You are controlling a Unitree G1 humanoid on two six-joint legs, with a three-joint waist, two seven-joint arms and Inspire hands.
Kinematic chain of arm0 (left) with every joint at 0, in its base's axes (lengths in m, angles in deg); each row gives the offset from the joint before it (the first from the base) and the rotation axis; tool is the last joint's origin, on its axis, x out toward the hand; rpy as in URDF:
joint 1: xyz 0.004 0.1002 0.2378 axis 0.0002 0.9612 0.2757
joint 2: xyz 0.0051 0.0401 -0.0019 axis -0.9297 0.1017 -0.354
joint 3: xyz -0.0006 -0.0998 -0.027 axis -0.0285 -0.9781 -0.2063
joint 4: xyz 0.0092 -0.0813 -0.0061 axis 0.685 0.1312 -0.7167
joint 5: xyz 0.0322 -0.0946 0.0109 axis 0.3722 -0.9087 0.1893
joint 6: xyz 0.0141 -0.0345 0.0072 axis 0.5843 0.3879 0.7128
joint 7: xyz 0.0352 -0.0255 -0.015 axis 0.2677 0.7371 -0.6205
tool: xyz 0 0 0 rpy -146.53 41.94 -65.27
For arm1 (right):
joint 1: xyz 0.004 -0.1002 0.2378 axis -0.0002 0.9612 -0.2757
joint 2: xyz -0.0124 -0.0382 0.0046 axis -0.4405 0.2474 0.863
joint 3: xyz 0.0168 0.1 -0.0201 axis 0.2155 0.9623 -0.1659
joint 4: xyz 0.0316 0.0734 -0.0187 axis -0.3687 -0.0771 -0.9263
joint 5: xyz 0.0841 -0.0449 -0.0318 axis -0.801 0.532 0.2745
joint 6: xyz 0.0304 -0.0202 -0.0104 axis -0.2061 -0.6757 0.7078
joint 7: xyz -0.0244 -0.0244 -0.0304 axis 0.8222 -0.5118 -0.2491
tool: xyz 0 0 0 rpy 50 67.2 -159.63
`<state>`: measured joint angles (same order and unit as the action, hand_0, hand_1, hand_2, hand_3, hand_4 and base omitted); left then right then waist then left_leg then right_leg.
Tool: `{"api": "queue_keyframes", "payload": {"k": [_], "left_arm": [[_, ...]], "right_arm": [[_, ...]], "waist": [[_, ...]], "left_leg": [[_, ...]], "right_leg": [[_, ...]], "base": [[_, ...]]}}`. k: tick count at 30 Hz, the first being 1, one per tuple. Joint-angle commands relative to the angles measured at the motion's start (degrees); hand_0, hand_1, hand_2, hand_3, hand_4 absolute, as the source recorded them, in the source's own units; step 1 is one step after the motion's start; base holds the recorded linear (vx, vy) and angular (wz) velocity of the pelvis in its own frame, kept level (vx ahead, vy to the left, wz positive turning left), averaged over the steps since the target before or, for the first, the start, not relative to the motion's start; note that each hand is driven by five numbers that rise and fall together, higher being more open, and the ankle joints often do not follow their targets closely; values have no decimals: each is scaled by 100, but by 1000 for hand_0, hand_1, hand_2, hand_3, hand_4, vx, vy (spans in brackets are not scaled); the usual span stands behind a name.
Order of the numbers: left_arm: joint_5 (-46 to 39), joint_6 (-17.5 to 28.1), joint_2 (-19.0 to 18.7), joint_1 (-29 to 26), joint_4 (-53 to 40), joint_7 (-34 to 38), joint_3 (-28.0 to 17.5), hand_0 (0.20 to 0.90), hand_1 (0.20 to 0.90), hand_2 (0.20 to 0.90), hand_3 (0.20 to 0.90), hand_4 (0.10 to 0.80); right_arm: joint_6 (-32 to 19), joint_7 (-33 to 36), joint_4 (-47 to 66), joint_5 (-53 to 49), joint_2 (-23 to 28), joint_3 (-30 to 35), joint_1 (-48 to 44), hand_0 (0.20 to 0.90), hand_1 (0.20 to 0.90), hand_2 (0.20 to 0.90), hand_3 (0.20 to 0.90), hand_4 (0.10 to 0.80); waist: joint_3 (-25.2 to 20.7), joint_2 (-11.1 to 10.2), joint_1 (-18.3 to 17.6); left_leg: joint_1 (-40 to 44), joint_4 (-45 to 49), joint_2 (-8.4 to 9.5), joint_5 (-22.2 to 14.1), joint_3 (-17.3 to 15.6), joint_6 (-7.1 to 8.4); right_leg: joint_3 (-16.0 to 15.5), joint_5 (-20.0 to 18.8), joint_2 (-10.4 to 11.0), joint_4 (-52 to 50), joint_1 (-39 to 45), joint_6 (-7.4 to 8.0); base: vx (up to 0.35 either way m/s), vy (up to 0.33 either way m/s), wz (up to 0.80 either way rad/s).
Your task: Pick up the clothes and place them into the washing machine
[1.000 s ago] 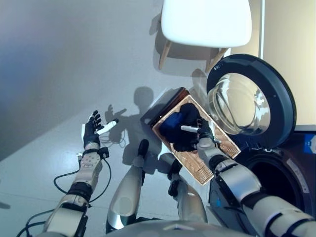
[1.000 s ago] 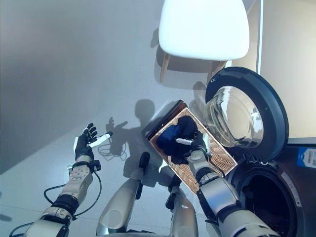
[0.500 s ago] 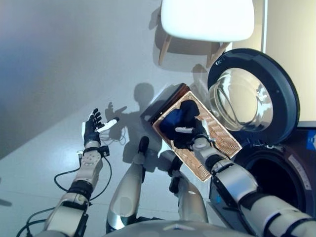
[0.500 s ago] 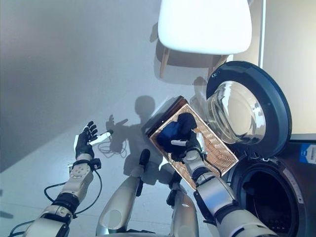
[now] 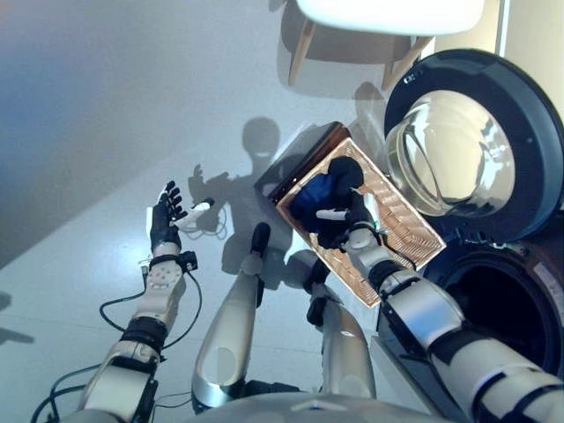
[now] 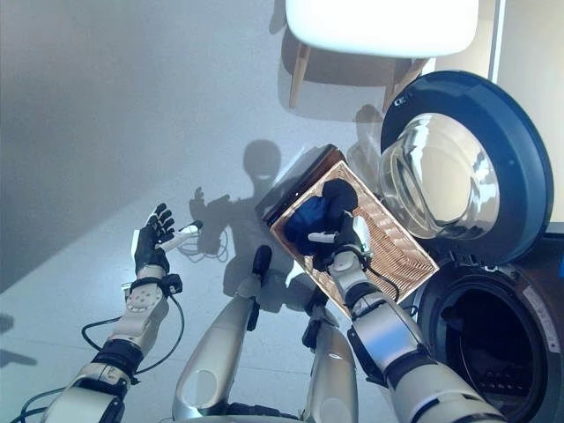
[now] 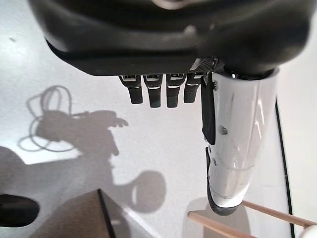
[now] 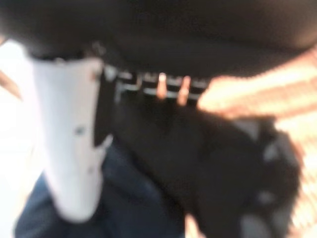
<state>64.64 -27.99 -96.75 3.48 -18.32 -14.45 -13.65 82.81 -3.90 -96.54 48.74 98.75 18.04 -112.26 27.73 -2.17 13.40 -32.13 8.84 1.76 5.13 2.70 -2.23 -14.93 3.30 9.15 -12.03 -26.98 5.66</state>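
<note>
So, the clothes (image 6: 319, 214), a dark blue and black heap, lie in the end of the wicker basket (image 6: 401, 251) toward 11 o'clock; the basket sits tilted on the floor (image 6: 106, 123) near mid-scene. The right hand (image 6: 345, 240) is down in the basket on the heap, white thumb pointing to 9 o'clock. Its wrist view is too blurred to read: dark cloth fills it, and the fingers sink into the fabric, so cannot tell whether they are clamped or loose. The washing machine (image 5: 493, 308) sits at 4 o'clock, drum mouth dark and open. Its round glass door (image 5: 467, 159) is swung wide at 2 o'clock, just beside the basket's far side. A white chair (image 6: 383, 26) with wooden legs stands at 1 o'clock, cut off by the frame edge. The left hand (image 5: 165, 226) hangs at 9 o'clock over bare floor, well apart from the basket, fingers straight and spread, holding nothing. The basket's end toward 5 o'clock is in plain view beside the right arm.
</note>
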Motion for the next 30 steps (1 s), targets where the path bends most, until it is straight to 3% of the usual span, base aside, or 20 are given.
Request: {"api": "queue_keyframes", "payload": {"k": [1,21,30], "left_arm": [[116,460,-195,81,-550,180,-42,900,900,900,900,800],[171,443,-160,246,-548,146,-129,900,900,900,900,800],[92,436,-148,409,-110,26,-238,900,900,900,900,800]], "right_arm": [[-101,61,130,134,131,-209,-236,200,200,200,200,300],[-115,48,56,129,105,-111,-217,200,200,200,200,300],[-378,-44,576,-299,185,303,679,200,200,200,200,300]], "waist": [[-72,121,131],[-196,129,77],[-486,-41,-85]], "left_leg": [[-305,411,173,-560,-278,162],[-217,404,154,-627,-381,122],[51,324,100,-522,-504,81]], "right_leg": [[349,-652,177,-170,-372,-136],[415,-622,171,-185,-384,-132],[467,-767,138,-56,-175,-175]], "base": [[-9,8,3],[6,9,-3],[8,-13,-8]]}}
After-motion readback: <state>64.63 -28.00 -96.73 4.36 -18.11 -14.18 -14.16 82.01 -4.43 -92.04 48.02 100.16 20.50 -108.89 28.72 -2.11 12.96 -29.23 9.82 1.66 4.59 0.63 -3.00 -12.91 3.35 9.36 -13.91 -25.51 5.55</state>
